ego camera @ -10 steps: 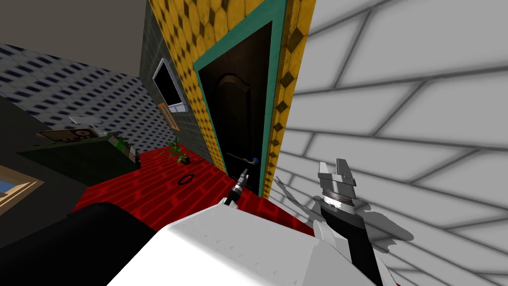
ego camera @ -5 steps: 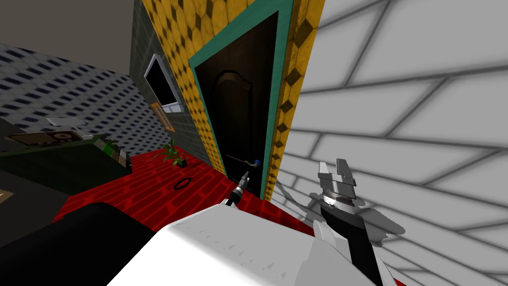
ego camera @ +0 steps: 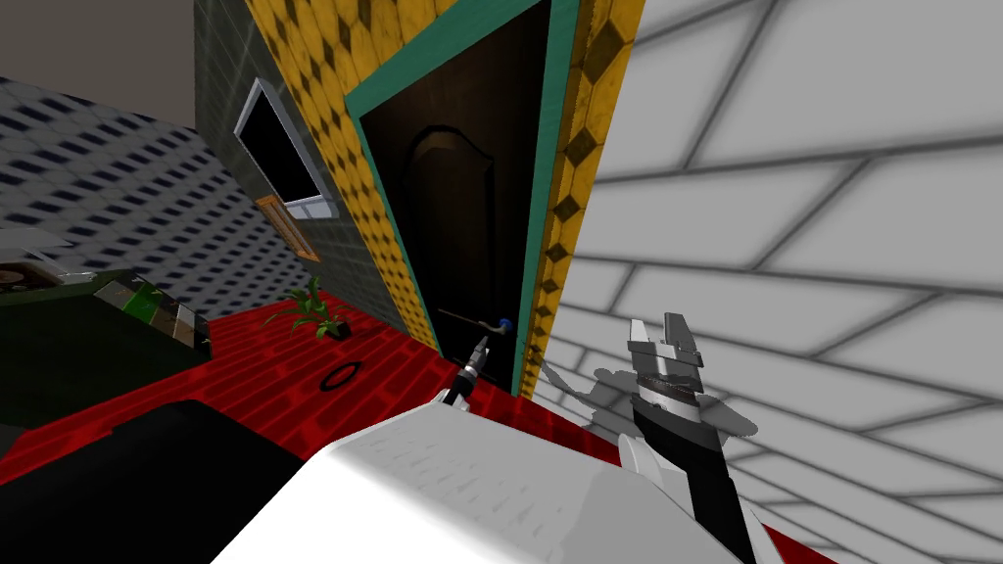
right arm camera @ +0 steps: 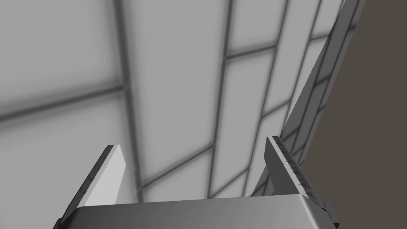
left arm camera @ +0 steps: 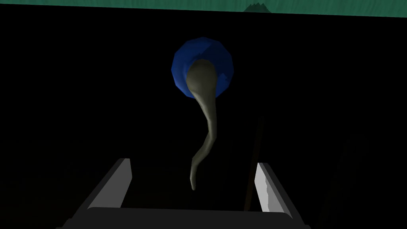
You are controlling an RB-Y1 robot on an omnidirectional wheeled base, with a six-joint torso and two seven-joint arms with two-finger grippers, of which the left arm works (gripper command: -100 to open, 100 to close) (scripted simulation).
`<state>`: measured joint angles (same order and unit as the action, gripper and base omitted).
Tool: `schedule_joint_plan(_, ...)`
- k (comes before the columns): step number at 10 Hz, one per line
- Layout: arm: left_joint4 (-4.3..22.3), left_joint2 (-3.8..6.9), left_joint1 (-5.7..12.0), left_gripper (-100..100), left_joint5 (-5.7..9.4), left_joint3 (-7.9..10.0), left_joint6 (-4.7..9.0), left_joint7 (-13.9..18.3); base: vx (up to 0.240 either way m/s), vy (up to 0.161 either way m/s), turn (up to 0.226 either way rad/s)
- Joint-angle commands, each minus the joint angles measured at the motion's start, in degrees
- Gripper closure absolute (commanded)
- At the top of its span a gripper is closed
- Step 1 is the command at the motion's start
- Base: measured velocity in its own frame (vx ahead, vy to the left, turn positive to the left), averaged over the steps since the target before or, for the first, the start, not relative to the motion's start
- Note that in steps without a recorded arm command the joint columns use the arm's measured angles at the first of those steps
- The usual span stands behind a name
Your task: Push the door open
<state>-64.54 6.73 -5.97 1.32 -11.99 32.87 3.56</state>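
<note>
The dark door (ego camera: 460, 225) stood in a green frame (ego camera: 536, 245) set into a yellow, diamond-patterned wall (ego camera: 318, 108), straight ahead of the left gripper (left arm camera: 192, 163). Its handle (left arm camera: 206, 127), a thin, curved grey lever, sprang from a round blue base (left arm camera: 222, 59) near the door's edge, beside the frame. The left gripper's fingers were spread apart. The lever's free end lay between them, about midway, and as far as could be seen neither finger touched it. The right gripper (ego camera: 658, 328) was raised beside the white tiled wall (ego camera: 803, 215), well apart from the door, its fingers likewise spread and holding nothing. A red floor (ego camera: 274, 362) ran up to the door's bottom edge.
</note>
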Motion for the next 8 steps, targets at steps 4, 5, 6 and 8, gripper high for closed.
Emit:
schedule_joint_plan(4, 4.09, -1.52, 3.45, -100, 1.38, 5.15, 0.20, -1.99, 0.049, -0.001, -0.197)
schedule_joint_plan(5, 5.04, -1.85, 4.23, -100, 1.69, 6.30, 0.28, -2.40, 0.054, 0.004, -0.196)
schedule_joint_plan(6, 5.95, -2.18, 4.98, -100, 2.00, 7.42, 0.35, -2.79, 0.053, 0.018, -0.236)
schedule_joint_plan(8, 7.60, -2.80, 6.34, -100, 2.55, 9.44, 0.49, -3.51, 0.052, 0.015, -0.158)
